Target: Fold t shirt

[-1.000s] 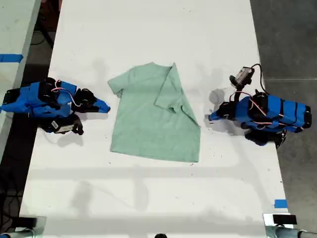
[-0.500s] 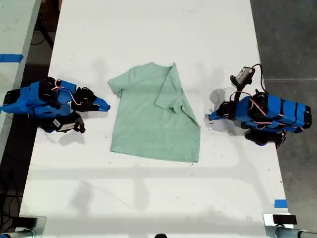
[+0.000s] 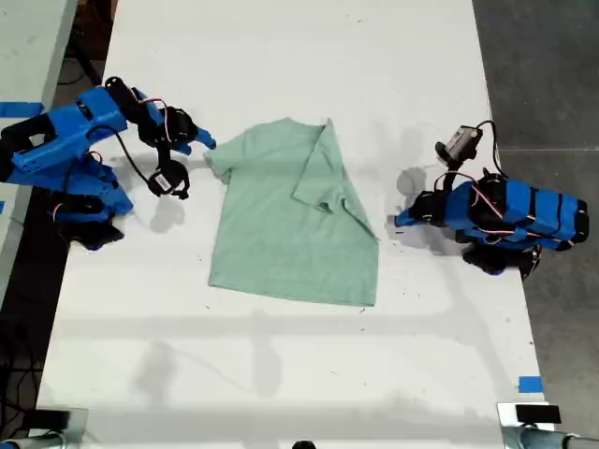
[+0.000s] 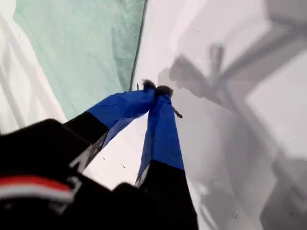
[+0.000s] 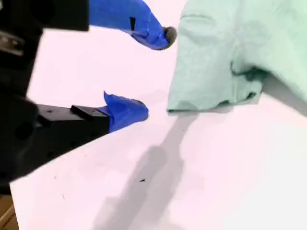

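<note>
The pale mint-green t shirt lies flat in the middle of the white table, with the sleeve side at the exterior view's right folded in over the body. My second gripper is open beside the sleeve at the exterior view's left. In the second wrist view the second gripper has nothing between its fingers, and the t shirt's hemmed edge is just beyond them. My first gripper rests shut on the table at the exterior view's right, a little off the cloth. The first wrist view shows the first gripper with its tips together, short of the t shirt.
Blue tape marks the table near the exterior view's lower right, and more blue tape sits on a second surface at the left. Dark floor runs along the table's right edge. A small device lies at the lower right.
The second arm has risen from its rest and swung toward the far side, bringing its gripper to the sleeve. The first arm and the t shirt have not moved.
</note>
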`<action>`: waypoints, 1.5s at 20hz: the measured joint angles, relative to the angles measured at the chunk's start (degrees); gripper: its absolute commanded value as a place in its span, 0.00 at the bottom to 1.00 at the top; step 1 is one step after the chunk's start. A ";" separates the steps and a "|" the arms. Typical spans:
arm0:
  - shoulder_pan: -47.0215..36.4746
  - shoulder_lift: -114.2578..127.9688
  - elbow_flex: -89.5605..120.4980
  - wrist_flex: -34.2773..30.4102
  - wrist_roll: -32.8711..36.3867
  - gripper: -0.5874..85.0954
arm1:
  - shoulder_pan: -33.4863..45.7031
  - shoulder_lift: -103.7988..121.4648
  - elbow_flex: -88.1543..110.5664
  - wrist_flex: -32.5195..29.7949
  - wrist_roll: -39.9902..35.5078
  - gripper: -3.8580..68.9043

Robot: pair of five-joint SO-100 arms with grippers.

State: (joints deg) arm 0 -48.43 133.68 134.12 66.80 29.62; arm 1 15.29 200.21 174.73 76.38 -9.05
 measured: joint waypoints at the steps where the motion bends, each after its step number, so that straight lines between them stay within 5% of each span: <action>1: -2.29 -4.39 -2.20 -1.32 1.76 0.24 | 0.00 0.00 0.00 0.00 0.00 0.06; 9: -3.60 -33.40 -11.69 -9.58 4.92 0.20 | 0.00 0.00 0.00 0.00 0.00 0.06; 11: -3.60 -35.24 -12.39 -9.58 5.01 0.01 | 0.00 0.00 0.00 0.00 0.00 0.06; 15: -3.78 -38.76 -16.61 -7.38 5.01 0.00 | 0.00 0.00 0.00 0.00 0.00 0.06; 22: 8.61 -36.47 -45.00 11.78 -1.14 0.00 | 0.00 0.00 0.00 0.00 0.00 0.06; 26: 19.60 -43.51 -60.21 10.37 -5.80 0.01 | 0.00 0.00 0.09 0.00 0.00 0.06; 30: 26.54 -50.80 -65.13 4.13 -8.44 0.22 | 0.00 0.00 0.09 0.00 0.00 0.06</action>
State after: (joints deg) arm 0 -21.88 82.88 68.99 70.93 21.18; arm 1 15.29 200.21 174.81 76.38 -9.05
